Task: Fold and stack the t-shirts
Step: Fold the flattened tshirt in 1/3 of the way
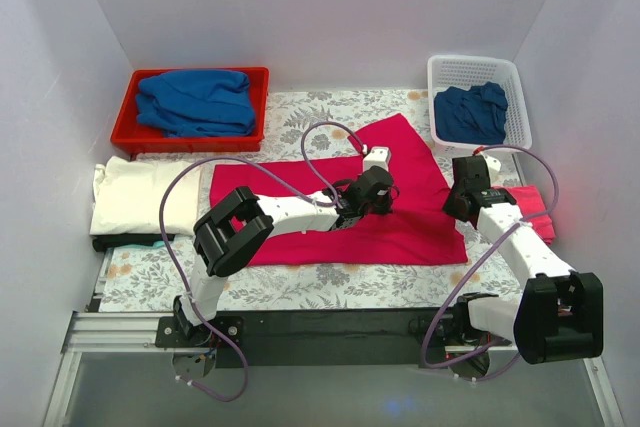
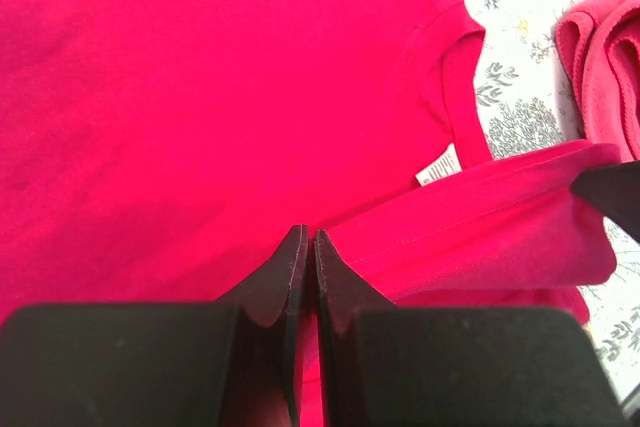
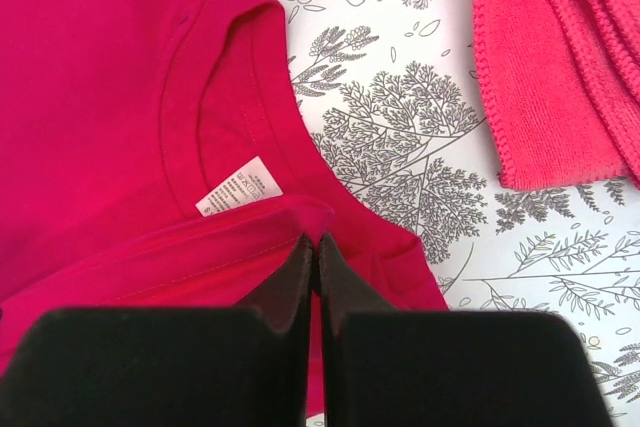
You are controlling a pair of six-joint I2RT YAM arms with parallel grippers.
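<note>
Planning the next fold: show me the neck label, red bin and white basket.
neck label (image 3: 240, 188): right wrist view, tag's middle.
red bin (image 1: 190, 144): top external view, front wall.
white basket (image 1: 475, 70): top external view, back wall.

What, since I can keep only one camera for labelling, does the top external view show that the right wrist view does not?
Only top external: the red bin holding blue garments, the white basket with another blue garment, the cream shirt at the left, and the whole spread of the crimson t-shirt.
Only right wrist: the white neck label, and the right gripper shut on a fold of crimson fabric beside it.
Both: the crimson t-shirt, the floral tablecloth, and a pink cloth to its right.
</note>
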